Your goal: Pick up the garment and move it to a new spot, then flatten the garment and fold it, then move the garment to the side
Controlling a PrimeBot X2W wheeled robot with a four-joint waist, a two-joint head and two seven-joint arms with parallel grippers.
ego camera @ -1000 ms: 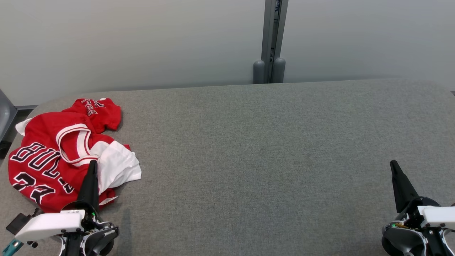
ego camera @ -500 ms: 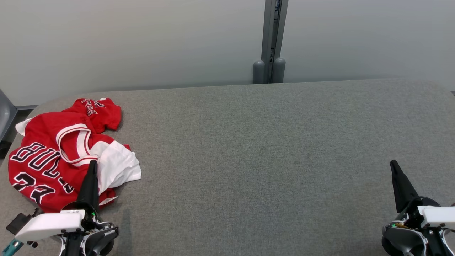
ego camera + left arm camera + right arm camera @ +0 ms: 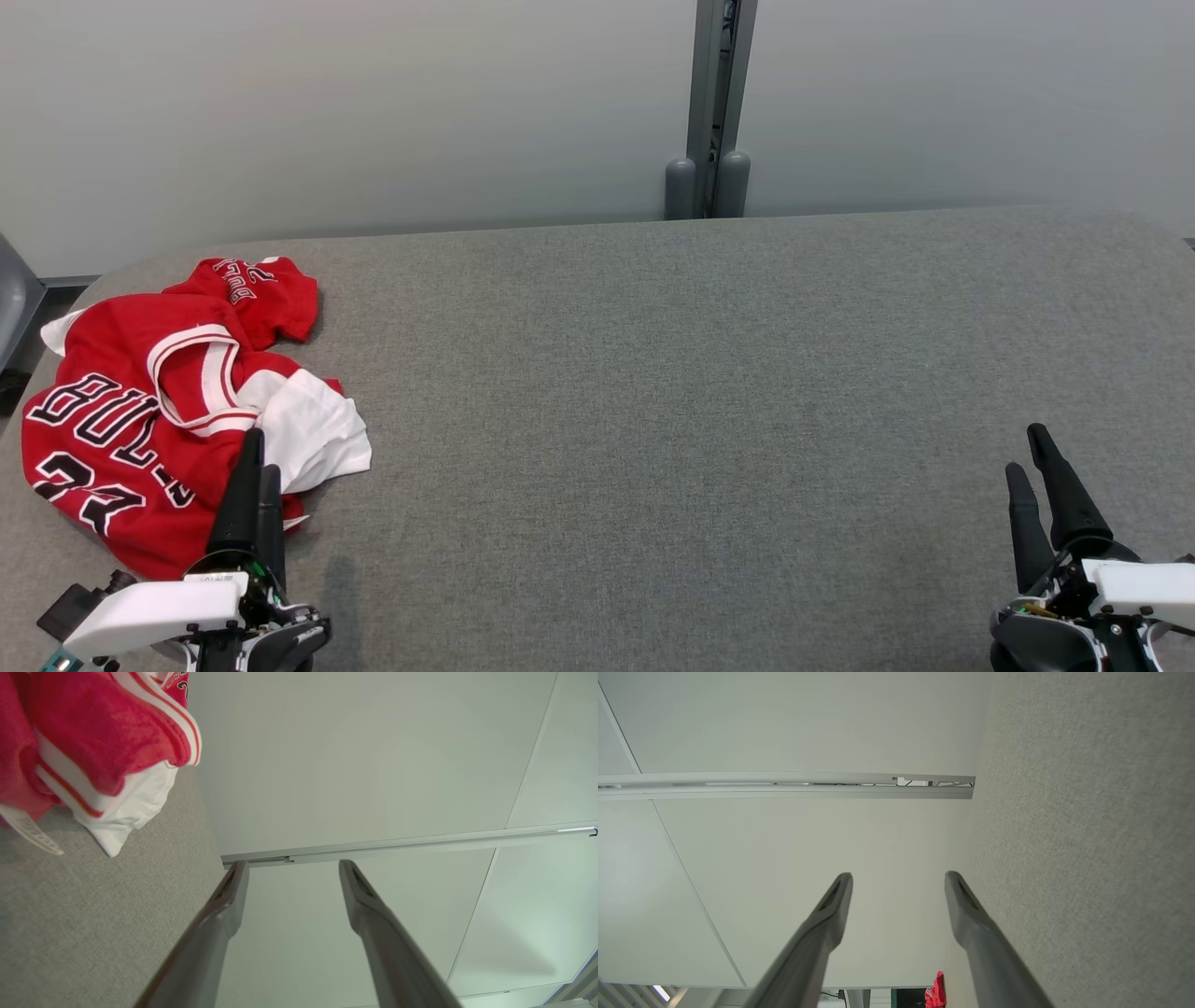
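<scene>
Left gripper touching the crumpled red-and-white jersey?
Apart. Left wrist view: grey fabric table shows between the open fingers and the red-and-white jersey.

A grey fabric-covered counter (image 3: 709, 373) with rounded far corners; a crumpled red and white jersey (image 3: 121, 350) lies at its left end.

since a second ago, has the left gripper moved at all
Yes. The left gripper has slid slightly down the head view, back toward the robot, against the jersey, which has not shifted. Its jaws have also opened.
</scene>
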